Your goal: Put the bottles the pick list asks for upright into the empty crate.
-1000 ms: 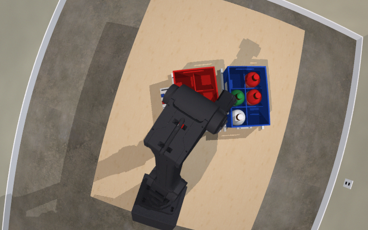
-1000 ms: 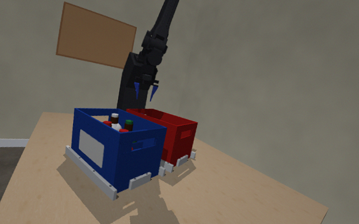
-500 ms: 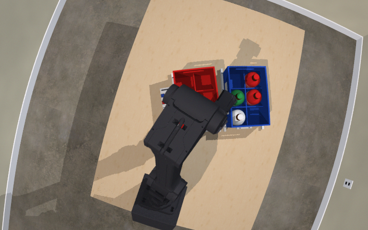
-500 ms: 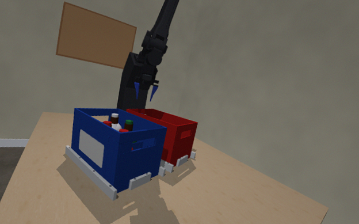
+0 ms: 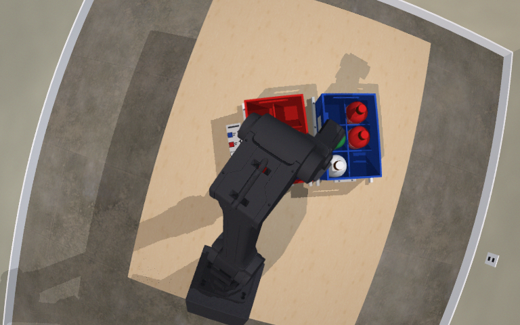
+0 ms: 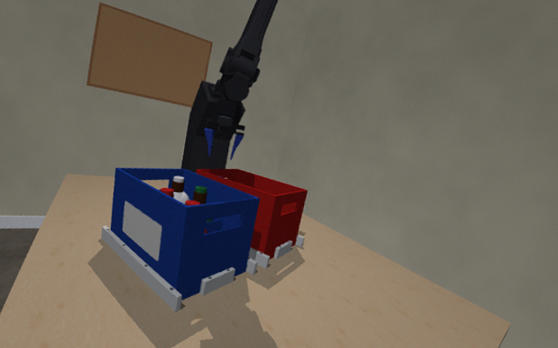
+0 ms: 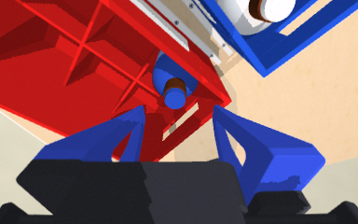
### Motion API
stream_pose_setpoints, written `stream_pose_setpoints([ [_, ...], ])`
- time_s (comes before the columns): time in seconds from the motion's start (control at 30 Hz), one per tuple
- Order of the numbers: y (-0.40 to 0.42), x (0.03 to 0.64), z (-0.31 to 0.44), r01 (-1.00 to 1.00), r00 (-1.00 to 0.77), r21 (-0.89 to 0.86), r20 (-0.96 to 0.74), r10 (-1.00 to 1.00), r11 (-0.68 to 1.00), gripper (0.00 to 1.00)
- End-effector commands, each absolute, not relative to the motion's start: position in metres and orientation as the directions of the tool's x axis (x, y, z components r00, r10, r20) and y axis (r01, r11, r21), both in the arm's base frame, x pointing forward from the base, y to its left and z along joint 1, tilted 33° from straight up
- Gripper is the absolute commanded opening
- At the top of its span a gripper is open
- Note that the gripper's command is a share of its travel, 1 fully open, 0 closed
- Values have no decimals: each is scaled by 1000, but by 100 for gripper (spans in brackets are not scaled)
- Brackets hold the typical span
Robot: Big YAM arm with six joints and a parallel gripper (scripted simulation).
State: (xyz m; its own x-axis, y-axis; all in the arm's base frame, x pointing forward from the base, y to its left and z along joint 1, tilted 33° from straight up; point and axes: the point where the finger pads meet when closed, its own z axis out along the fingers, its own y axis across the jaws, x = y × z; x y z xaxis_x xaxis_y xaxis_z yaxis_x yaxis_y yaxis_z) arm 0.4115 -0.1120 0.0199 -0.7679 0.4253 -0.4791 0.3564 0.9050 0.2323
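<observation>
The blue crate [image 5: 378,153] [image 6: 213,259] [image 7: 264,75] holds two red bottles [image 5: 357,112] [image 5: 358,137], a green bottle [image 5: 340,142] [image 6: 200,196] and a white bottle [image 5: 337,165] [image 6: 178,183] [image 7: 242,19]. The red crate [image 5: 305,111] [image 6: 285,224] [image 7: 81,44] holds one upright blue-capped blue bottle [image 7: 175,98] in a corner compartment. My gripper [image 6: 220,156] [image 7: 178,111] is open and empty above the red crate, its fingertips apart on either side of the blue bottle's cap in the wrist view. The pick list [image 5: 232,134] shows a blue and a red square; its right part is hidden by the arm.
White rails [image 6: 140,266] [image 7: 177,22] with screws run beside the crates. The two crates stand side by side with a narrow gap. My arm [image 5: 252,180] [image 6: 255,29] covers much of the red crate in the top view. A board [image 6: 148,55] hangs on the wall.
</observation>
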Motion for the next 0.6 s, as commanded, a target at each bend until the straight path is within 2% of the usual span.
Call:
stream_pose_setpoints([
  [0.0, -121, 422, 29, 347, -766, 227, -491, 414, 910, 61],
  [0.03, -118, 431, 46, 325, -755, 227, -522, 396, 918, 61],
  [0.57, -162, 478, 66, 346, -763, 227, -497, 413, 911, 61],
])
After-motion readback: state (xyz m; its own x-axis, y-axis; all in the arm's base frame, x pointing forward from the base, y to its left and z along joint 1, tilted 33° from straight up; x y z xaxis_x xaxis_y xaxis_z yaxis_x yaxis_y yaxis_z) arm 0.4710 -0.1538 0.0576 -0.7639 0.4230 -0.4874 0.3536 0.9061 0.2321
